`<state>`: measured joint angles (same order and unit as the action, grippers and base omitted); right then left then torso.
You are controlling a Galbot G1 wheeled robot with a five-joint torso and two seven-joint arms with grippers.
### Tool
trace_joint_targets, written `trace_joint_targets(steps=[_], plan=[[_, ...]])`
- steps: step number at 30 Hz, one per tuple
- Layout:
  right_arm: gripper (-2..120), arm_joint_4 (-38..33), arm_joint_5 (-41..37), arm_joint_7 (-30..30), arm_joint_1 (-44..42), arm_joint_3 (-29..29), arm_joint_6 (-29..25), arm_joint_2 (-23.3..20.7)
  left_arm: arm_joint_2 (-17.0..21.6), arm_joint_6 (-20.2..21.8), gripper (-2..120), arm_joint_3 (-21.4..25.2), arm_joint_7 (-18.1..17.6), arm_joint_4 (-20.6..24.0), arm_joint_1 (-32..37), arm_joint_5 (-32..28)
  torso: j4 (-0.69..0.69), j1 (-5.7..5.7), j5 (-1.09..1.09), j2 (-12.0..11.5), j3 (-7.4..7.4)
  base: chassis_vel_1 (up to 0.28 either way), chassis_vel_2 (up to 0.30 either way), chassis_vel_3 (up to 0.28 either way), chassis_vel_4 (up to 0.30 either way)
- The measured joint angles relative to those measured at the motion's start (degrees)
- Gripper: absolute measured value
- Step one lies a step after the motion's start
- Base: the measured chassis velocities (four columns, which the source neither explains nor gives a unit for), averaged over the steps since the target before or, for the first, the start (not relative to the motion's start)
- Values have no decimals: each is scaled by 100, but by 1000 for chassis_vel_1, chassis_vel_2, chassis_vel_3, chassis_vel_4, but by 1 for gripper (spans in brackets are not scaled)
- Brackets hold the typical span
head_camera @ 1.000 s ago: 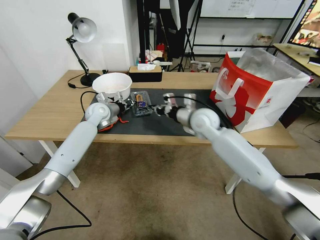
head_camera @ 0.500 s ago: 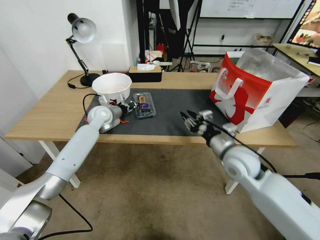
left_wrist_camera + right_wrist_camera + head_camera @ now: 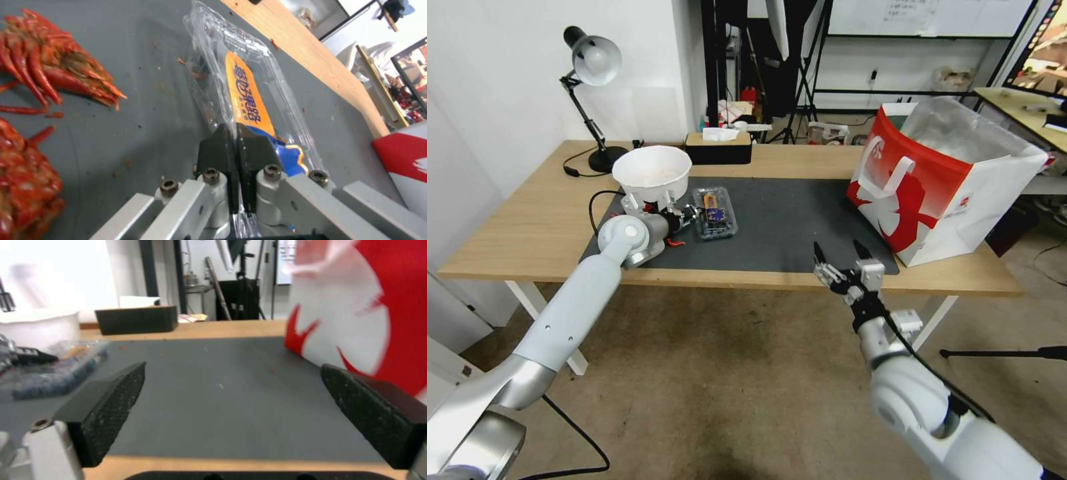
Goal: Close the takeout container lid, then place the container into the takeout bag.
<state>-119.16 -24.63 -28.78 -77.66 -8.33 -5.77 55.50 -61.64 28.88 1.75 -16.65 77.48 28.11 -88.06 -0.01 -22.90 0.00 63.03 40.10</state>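
The left end effector (image 3: 690,215) is pressed together on the near edge of the takeout container (image 3: 714,212) — its dark fingers (image 3: 222,150) pinch the clear plastic just beside the orange label on the lid (image 3: 249,103), which lies flat over the tray. Red crayfish (image 3: 49,73) lie on the dark mat (image 3: 787,220) beside those fingers. The right end effector (image 3: 842,257) hangs spread wide at the counter's (image 3: 527,220) front edge, well apart from the container, with the takeout bag (image 3: 940,180) standing beyond it to its right.

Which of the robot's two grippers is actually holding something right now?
The left gripper, at the far left of the mat, is shut on the takeout container's clear edge. The right gripper hangs open at the table's near edge.
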Motion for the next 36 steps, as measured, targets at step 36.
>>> trace_joint_targets(steps=[36], plan=[[100,105,895,356,-1246,-135,-452,742,-560,-654,0,-766,56,561,-1540,160,0,-2,2,-1,1,0,0,0,0]])
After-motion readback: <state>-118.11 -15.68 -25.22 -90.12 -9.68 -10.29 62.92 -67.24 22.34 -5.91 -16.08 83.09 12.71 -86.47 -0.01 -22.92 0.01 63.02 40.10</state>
